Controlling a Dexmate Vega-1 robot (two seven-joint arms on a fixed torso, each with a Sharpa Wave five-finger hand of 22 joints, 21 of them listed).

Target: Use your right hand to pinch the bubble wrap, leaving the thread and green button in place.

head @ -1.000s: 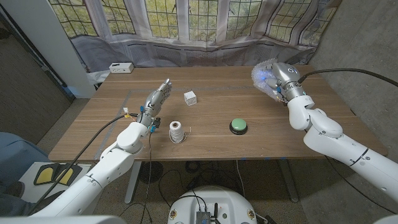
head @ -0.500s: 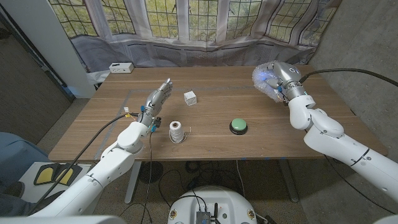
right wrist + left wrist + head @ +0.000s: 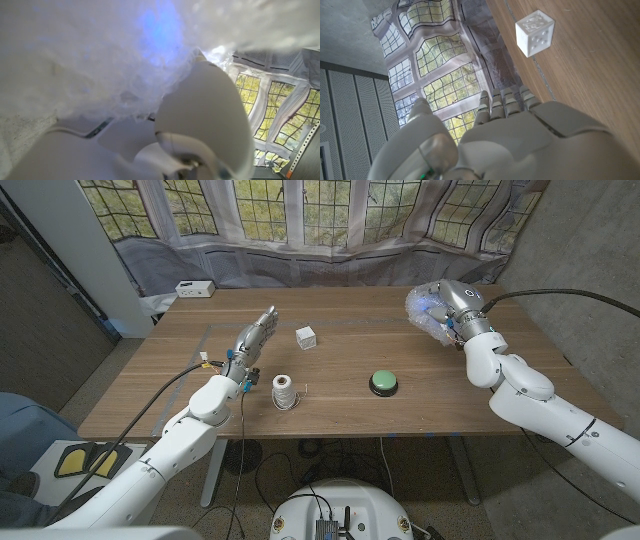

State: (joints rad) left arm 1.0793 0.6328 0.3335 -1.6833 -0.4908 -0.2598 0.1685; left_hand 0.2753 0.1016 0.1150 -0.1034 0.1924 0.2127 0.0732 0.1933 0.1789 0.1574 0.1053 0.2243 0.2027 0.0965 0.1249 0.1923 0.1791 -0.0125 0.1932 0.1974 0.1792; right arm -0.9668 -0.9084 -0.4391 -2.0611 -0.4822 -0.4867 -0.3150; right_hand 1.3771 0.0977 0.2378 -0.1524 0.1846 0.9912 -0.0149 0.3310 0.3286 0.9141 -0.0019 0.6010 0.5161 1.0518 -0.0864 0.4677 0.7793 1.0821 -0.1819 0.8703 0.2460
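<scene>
On the bench (image 3: 340, 395) sit a white cube (image 3: 306, 336), a spool of thread (image 3: 284, 391) and a green button (image 3: 383, 383), all well apart. A white box (image 3: 194, 288) sits at the far left corner. The right robot hand (image 3: 455, 308) holds the bubble wrap (image 3: 424, 307) bunched up above the far right side. No clear long side shows. The left robot hand (image 3: 252, 340) holds nothing, fingers straight out.
</scene>
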